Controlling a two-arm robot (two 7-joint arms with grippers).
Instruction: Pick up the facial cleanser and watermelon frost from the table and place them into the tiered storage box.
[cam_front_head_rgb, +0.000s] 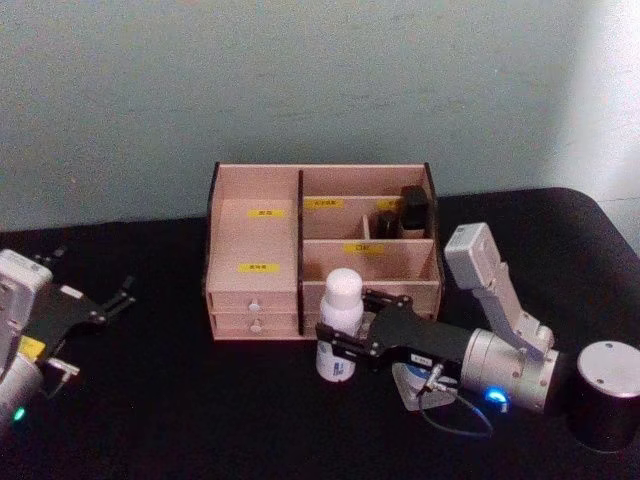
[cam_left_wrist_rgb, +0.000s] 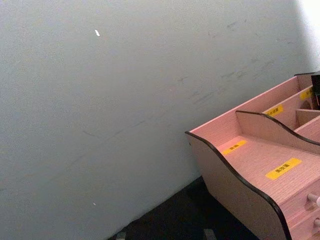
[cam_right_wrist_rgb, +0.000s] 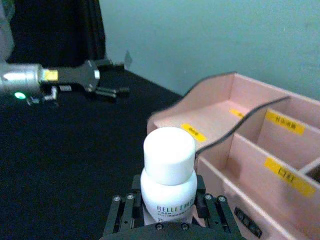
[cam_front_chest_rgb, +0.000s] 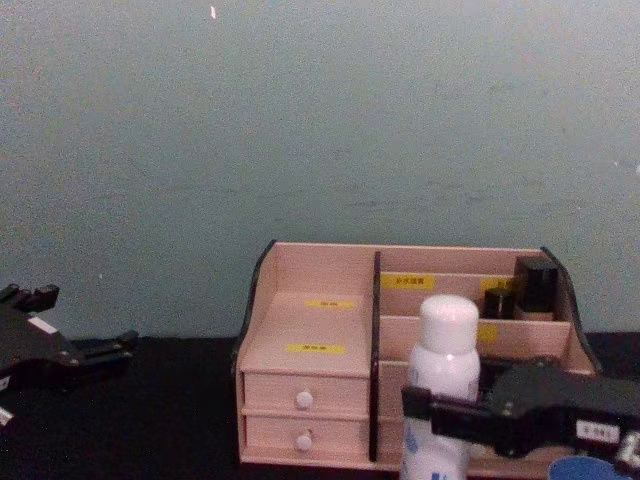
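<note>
The right gripper (cam_front_head_rgb: 337, 345) is clamped mid-body on the upright facial cleanser (cam_front_head_rgb: 343, 298) at 6 o'clock of the tiered storage box (cam_front_head_rgb: 250, 240), a bottle judged light, rigid and slippery, while the left gripper (cam_front_head_rgb: 122, 293) is parked, fingers spread, at 9 o'clock.

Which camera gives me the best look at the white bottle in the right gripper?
Right wrist view: the white bottle shows close up, cap and label clear, clamped by the right gripper. Head view shows it from above, before the tiered storage box; chest view side-on, base cut off.
</note>
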